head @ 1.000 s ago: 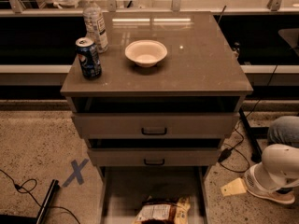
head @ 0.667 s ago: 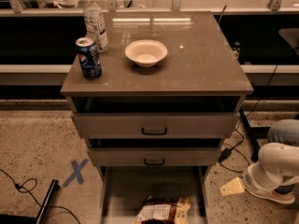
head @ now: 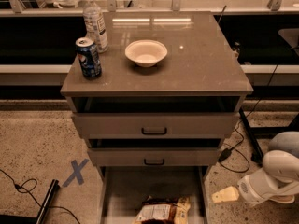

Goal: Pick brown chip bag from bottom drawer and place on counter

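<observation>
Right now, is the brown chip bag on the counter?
No, the brown chip bag lies in the bottom drawer; the hand hovers right of it.

The gripper [head: 225, 195] shows as a pale cream-yellow wedge just right of the bottom drawer [head: 149, 185]. It joins a rounded white wrist housing [head: 254, 190], with smooth, bulbous white-grey arm shells [head: 280, 164] farther right of that drawer.

A blue soda can [head: 88, 58] stands just in front of a clear plastic bottle [head: 95, 22], with a white bowl [head: 146, 53] near them. A blue tape cross [head: 75, 172] marks the speckled floor [head: 37, 139], near a black cable [head: 21, 189]. The pincer [head: 225, 195] hangs low over the floor.
</observation>
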`<state>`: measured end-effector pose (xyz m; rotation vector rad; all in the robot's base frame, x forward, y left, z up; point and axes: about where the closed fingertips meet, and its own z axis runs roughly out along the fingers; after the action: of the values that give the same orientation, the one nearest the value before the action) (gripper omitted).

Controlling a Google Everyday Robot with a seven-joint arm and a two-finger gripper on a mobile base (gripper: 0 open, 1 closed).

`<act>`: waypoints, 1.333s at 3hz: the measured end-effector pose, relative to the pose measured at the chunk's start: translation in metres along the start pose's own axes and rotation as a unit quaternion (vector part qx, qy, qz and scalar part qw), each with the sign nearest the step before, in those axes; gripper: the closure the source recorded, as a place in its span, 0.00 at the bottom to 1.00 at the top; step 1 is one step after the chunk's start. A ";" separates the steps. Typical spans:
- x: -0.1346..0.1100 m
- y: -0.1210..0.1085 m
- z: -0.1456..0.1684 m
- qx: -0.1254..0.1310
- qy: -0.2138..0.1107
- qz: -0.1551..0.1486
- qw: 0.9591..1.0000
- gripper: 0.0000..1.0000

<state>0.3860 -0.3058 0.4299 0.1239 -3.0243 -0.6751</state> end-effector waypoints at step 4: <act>-0.030 0.027 0.022 -0.200 -0.070 0.085 0.974 0.00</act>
<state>0.4123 -0.2694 0.4214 -0.2005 -2.9011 -1.2990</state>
